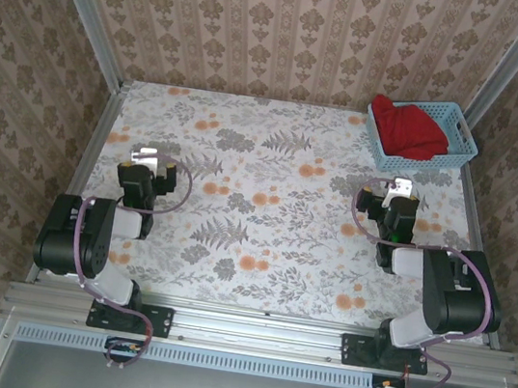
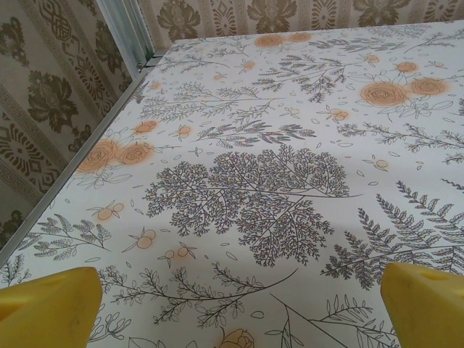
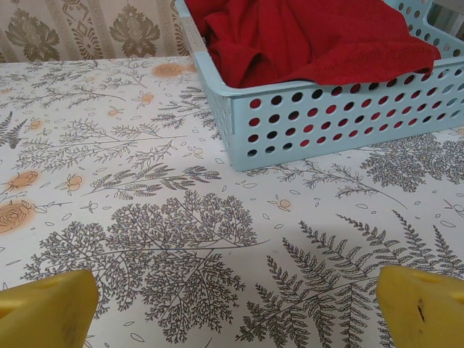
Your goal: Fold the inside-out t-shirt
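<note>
Yellow left fingers (image 2: 47, 308) and right fingers (image 3: 43, 312) are held spread over the floral counter (image 1: 270, 186); a red cloth t-shirt (image 1: 407, 128) is heaped in a light-blue plastic basket (image 1: 424, 164).

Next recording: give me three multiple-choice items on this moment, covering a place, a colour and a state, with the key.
1. Where is the t-shirt?
A. spread out flat
B. bunched in the perforated basket
C. hung on the back wall

2. What colour is the t-shirt?
A. red
B. blue
C. white

3. How do the left gripper and the right gripper stand?
A. both shut on cloth
B. left shut, right open
C. both open, empty

Key:
1 B, the cloth lies heaped inside the basket.
2 A, it is solid red.
3 C, each wrist view shows the jaws wide apart with nothing between.
</note>
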